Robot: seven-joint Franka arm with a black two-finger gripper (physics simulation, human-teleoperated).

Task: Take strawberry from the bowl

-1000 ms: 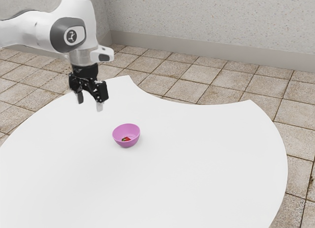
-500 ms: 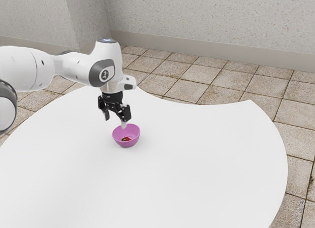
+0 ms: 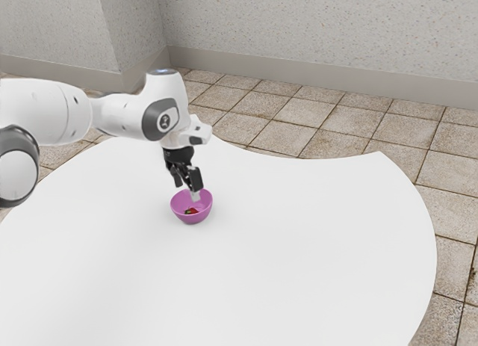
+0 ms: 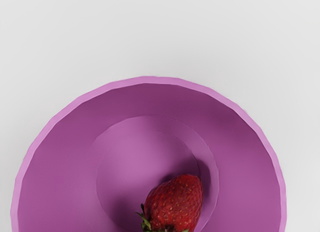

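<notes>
Approach to a strawberry (image 4: 175,204) in a bowl (image 3: 191,220). The arm (image 3: 118,116) enters from the exterior view's left and holds the gripper (image 3: 187,191) low over the bowl, pointing downward, a posture that suits reaching past the rim (image 4: 150,79) from above. The two fingers stand spread, with a gap between them and nothing pinched; such a spread presumably leaves room to pass one finger down each side of the fruit. The bowl rests upright on the white table (image 3: 299,249), its open mouth giving access from overhead, while its sloping wall probably limits any sideways approach. The strawberry lies inside, on the bowl's floor and off its centre, so the next move likely calls for a small alignment over the fruit, then a descent, a gentle closure and a straight lift. A finger catching the rim or wall, or the tapered fruit rolling as it is touched, is the chief risk. The strawberry itself is deep red, dotted with small pale seeds, broad through the middle and rounded at its tip. It lies on its side, with green, pointed leaves (image 4: 145,221) at the stem end and a soft shadow on the pink-purple surface beside it.
</notes>
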